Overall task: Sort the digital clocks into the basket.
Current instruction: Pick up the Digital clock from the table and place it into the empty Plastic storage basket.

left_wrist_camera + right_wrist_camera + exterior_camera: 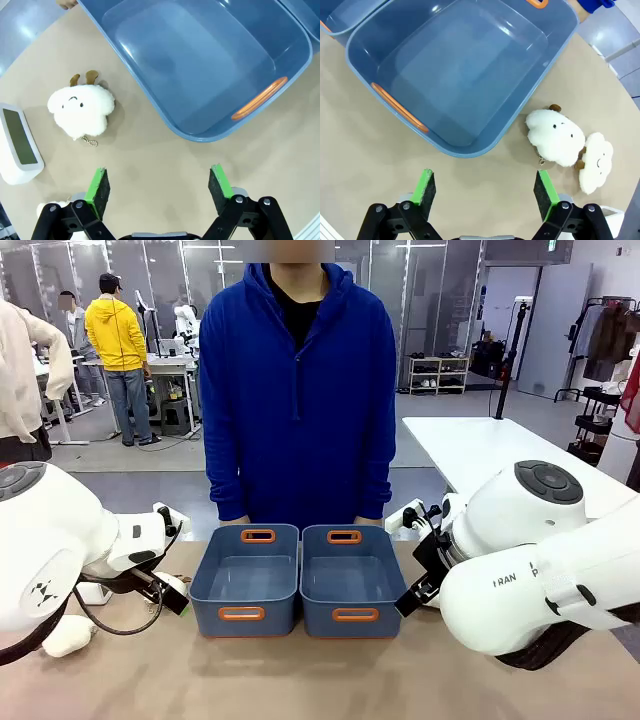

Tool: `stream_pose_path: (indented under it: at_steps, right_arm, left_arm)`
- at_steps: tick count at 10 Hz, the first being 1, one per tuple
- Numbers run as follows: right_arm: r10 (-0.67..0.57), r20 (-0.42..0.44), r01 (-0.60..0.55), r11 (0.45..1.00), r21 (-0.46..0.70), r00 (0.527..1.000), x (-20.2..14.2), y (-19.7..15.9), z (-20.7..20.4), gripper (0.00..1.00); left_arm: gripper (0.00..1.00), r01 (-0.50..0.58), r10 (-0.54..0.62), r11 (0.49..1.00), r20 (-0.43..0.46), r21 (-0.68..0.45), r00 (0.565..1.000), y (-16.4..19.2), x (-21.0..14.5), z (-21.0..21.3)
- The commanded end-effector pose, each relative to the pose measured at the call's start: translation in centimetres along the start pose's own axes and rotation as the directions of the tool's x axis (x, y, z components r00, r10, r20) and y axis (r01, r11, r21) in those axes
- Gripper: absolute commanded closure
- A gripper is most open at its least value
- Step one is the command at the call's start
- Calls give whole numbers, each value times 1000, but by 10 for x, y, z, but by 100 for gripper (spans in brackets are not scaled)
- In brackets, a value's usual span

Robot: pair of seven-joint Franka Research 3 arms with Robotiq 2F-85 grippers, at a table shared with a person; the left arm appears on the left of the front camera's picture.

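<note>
the left gripper [160,192] has its jaws spread wide with nothing between them, just bare tan table [150,160] under the gap. off to one side in the left wrist view lies a digital clock [17,145], white, flat on the table with its greyish display up, touching nothing. a horned plush toy [80,110] lies face up near it, between the clock and the left basket [190,65], apart from both. that basket's floor is bare.

the right gripper [485,195] is just as wide open and grips nothing, over bare table close to a long wall of the right basket [460,75], whose floor is bare too. beside that basket a larger plush toy [555,135] and a smaller plush toy [596,162] lie touching each other. a white object at the bottom corner of the right wrist view is cut off; i cannot tell what it is.

in the front view the baskets stand side by side mid-table, long walls touching, and a person in a blue hoodie [300,390] stands at the far edge
</note>
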State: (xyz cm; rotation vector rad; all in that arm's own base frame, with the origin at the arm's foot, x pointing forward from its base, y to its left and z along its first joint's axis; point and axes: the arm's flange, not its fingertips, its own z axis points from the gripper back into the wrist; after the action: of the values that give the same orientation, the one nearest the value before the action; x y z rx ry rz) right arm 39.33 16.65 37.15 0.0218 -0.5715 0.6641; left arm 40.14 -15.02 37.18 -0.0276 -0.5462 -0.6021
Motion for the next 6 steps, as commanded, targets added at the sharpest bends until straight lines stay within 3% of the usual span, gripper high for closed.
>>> stream_pose_path:
  at_steps: [1, 6]
  right_arm:
    - [0, 0, 0, 1000, 0, 1000, 0, 0, 0, 0]
    - [0, 0, 0, 1000, 0, 1000, 0, 0, 0, 0]
  left_arm:
    - [0, 0, 0, 1000, 0, 0, 1000, 0, 0, 0]
    - [0, 0, 0, 1000, 0, 0, 1000, 0, 0, 0]
